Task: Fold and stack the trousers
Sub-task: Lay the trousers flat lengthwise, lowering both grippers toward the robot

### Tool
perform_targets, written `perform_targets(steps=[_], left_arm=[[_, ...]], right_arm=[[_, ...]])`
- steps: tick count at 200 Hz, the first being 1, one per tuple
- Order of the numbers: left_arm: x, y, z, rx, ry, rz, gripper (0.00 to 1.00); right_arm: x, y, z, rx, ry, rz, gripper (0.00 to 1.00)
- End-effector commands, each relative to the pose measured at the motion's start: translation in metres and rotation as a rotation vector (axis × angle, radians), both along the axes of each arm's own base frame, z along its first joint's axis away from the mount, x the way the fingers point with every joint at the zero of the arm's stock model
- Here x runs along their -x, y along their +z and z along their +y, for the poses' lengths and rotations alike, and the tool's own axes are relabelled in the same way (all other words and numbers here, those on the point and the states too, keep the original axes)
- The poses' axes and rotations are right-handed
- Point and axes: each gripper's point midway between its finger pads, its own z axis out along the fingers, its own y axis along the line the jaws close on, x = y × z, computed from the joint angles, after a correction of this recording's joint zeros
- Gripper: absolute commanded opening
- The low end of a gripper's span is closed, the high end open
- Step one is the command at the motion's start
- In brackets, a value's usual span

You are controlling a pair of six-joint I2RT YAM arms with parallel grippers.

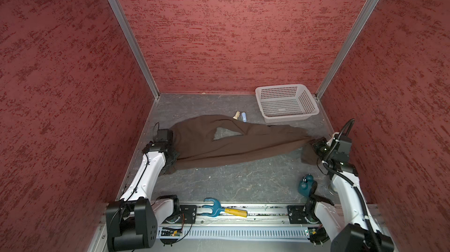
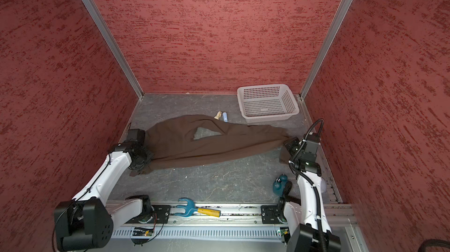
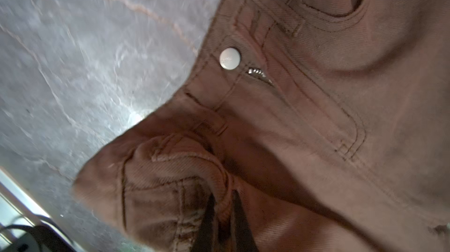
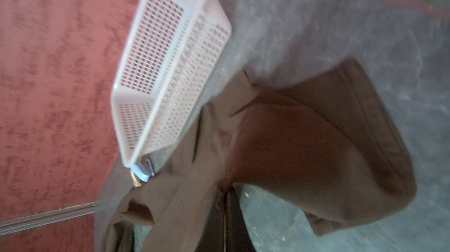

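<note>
A large pair of dark olive-brown soft cloth trousers [image 1: 231,141] is spread lengthwise across the grey marbled bench [image 1: 231,180], with the waist toward the left arm and the leg ends toward the right arm. The left fingers [image 3: 240,224] are pinched shut on a bunched part of the waistband, near the round silver metal button [image 3: 229,58] and the zip. The right fingers [image 4: 235,221] are likewise closed tight on cloth at the hem end of the legs, where one loose cuff hangs open beside them.

In both top views the garment is drawn out between the two grips. The legs are not laid one upon the other, and a patch of bench is exposed between them. No fold is to be seen anywhere. The white perforated plastic basket [image 1: 287,102] stands empty in the far right corner, just beside the farther leg; whether it is touched by the cloth cannot be told.

The task is judged to be at an early stage. The trousers have been taken at both ends and stretched out, but the aligning of the legs, every fold and the stacking are all left to be done.
</note>
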Motion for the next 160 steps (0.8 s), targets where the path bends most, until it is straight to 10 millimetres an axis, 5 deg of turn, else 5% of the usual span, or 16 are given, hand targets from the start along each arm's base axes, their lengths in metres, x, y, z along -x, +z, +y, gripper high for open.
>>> perform_targets(steps=[1,13,50,75,104,124,160], left_arm=[[-0.014,0.012,-0.002,0.032,0.033,-0.089,0.0],[-0.01,0.01,-0.002,0.034,0.031,-0.072,0.0],[0.0,0.005,-0.011,0.085,0.036,-0.049,0.5],[-0.001,0.02,-0.012,0.09,0.05,-0.087,0.87],[-0.009,0.037,-0.012,0.093,0.043,-0.14,0.87],[-0.013,0.04,-0.012,0.101,0.042,-0.148,0.82],[-0.024,0.076,-0.019,0.139,0.025,-0.267,0.72]], right_arm=[[-0.007,0.022,-0.011,0.044,-0.036,-0.071,0.0],[-0.005,0.022,-0.014,0.062,-0.048,-0.059,0.0],[0.0,0.016,-0.019,0.098,-0.06,-0.038,0.0],[0.006,0.01,-0.024,0.113,-0.091,-0.012,0.01],[0.006,0.02,-0.028,0.155,-0.097,-0.037,0.42],[0.006,0.03,-0.034,0.185,-0.126,-0.055,0.61],[-0.011,0.07,-0.038,0.193,-0.132,-0.168,0.69]])
